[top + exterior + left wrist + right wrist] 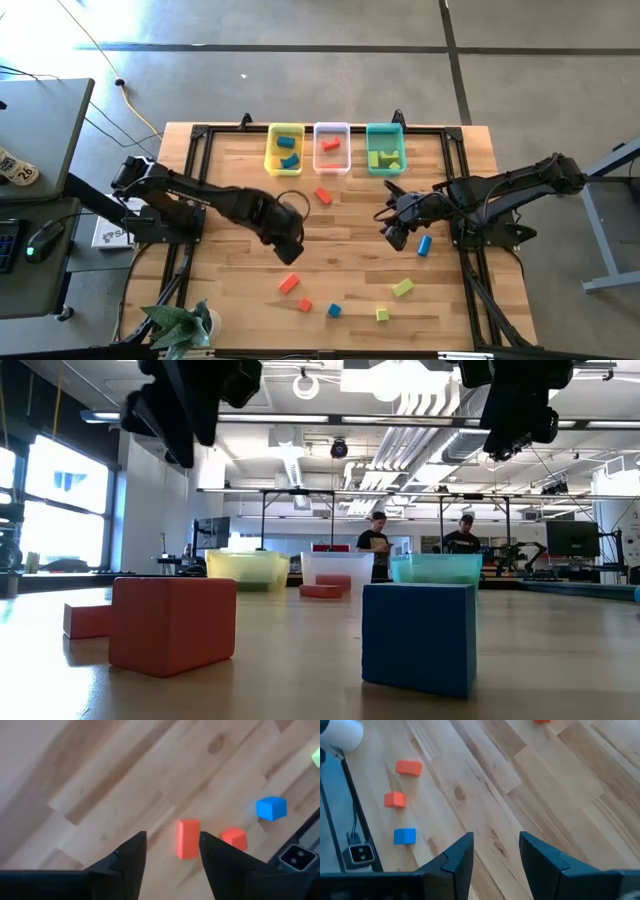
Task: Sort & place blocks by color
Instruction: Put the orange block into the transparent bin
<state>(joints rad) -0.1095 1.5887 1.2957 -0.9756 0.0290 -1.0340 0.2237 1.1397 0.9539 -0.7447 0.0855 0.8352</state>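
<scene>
The sorting is partly done. At the far edge of the tabletop (250,200) stand three trays side by side: the yellow tray (285,130) holds blue blocks (289,155), the clear tray (331,128) holds a red block (331,145), and the teal tray (385,130) holds green blocks (384,157). Several pieces remain loose: a red bar (322,196) just in front of the clear tray, a blue bar (424,245) near the right arm, and toward the near edge an orange bar (289,283), a small orange cube (305,305), a blue cube (334,311), a green bar (402,288) and a small green cube (382,315). The left gripper (172,845) hovers above the middle of the tabletop, its jaws spread and empty, with the orange bar lying beyond and between the fingertips; this looks like the next piece lined up for a pick. The right gripper (496,845) also hangs over bare wood with its jaws parted and holding nothing, the blue bar just beside it in the high view. By my judgement about half the work is left: seven loose blocks still need carrying to their trays.
</scene>
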